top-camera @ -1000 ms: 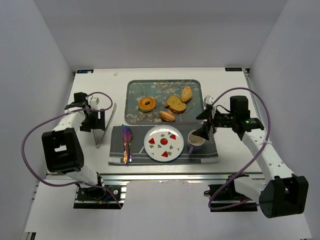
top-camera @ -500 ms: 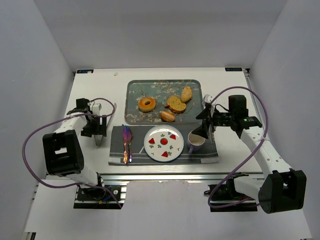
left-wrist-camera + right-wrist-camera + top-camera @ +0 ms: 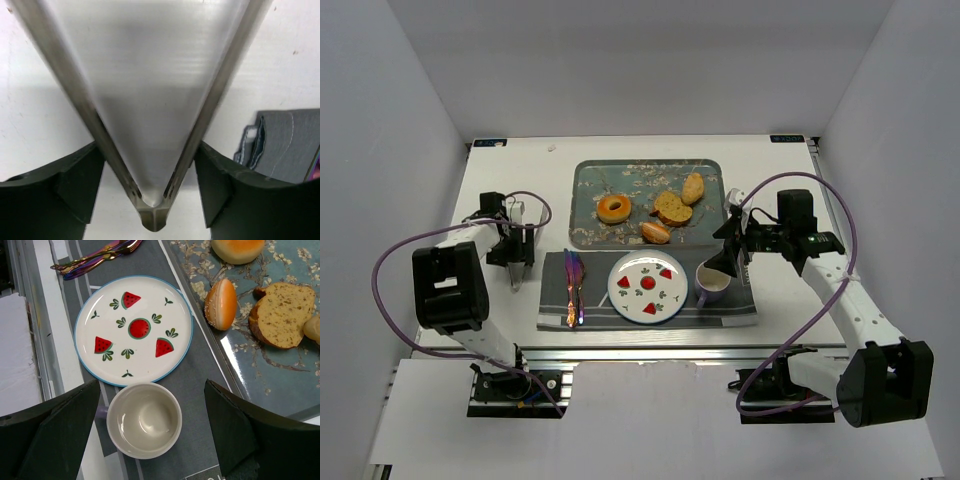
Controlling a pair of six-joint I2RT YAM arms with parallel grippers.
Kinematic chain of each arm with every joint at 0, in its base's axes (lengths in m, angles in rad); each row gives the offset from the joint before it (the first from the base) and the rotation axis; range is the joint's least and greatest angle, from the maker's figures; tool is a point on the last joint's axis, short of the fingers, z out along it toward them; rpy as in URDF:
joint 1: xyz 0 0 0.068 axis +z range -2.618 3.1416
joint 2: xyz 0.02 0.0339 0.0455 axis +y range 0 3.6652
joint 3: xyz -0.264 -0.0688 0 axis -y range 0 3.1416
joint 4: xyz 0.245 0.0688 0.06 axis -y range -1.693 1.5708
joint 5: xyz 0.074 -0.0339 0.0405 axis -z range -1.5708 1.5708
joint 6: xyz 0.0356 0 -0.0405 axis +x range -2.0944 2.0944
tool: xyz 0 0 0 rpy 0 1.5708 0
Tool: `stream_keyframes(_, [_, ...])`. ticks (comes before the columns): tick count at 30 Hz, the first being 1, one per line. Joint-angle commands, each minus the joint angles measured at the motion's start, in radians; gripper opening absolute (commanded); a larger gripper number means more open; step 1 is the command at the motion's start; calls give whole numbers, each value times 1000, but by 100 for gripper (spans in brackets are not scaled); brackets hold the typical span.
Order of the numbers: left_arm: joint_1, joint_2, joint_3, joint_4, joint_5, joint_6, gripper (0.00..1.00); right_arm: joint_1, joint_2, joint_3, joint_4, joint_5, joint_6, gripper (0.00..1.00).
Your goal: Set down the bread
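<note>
The bread, a golden-orange ring bagel (image 3: pixel 613 208), lies on the left part of the blue flowered tray (image 3: pixel 590 180); its edge shows at the top of the right wrist view (image 3: pixel 237 247). The watermelon plate (image 3: pixel 647 286) sits bare on the grey mat and also shows in the right wrist view (image 3: pixel 134 330). My left gripper (image 3: pixel 512 250) is open at the table's left, its fingers straddling metal tongs (image 3: pixel 150 125) close to their hinge. My right gripper (image 3: pixel 725 262) is open and empty above a light purple cup (image 3: pixel 144 420).
A small oval roll (image 3: pixel 221 304) and brown bread slices (image 3: pixel 282 315) lie on the tray's right part. A purple fork and knife (image 3: pixel 572 285) lie on the mat (image 3: pixel 740 312) left of the plate. Cables loop beside both arms.
My left gripper has shifted along the tongs, which have turned from slanted to nearly straight. My right gripper has barely moved.
</note>
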Motion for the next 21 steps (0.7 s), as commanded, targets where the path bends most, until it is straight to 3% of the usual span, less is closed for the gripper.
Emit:
stream_keyframes(1, [-3, 16, -3, 70, -36, -20, 78, -1, -27, 48, -34, -3, -18, 90])
stream_keyframes(7, [-3, -52, -50, 88, 22, -39, 36, -6, -36, 51, -45, -3, -24, 89])
stream_keyframes(13, [-24, -266, -48, 41, 177, -182, 11, -12, -56, 47, -65, -4, -36, 89])
stream_keyframes(16, [-76, -381, -60, 45, 273, -297, 10, -15, -68, 42, -66, -6, -36, 89])
stream_keyframes(21, [-197, -435, -72, 64, 375, -459, 36, -16, -87, 31, -66, -9, -38, 89])
